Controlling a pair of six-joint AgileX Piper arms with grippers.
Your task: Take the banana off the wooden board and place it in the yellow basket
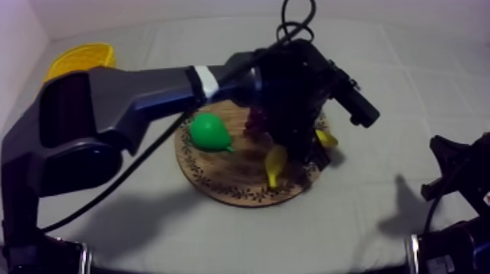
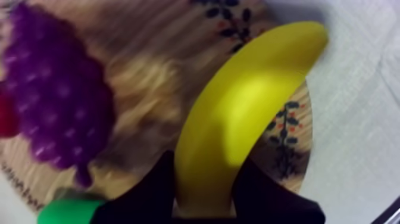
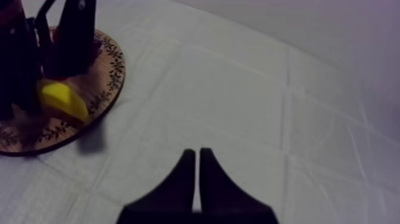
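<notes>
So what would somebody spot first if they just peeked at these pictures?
Probably the big dark left arm reaching over the round wooden board with the patterned rim, its left hand shut on the curved yellow toy banana. Close beside the banana sits a purple bunch of toy grapes, and a bright green toy pear lies at the board's other edge.

We see a green pear lying near purple grapes, on their left in the top view. A small red fruit sits just beside the grapes. Grey-white cloth covers the table.
</notes>
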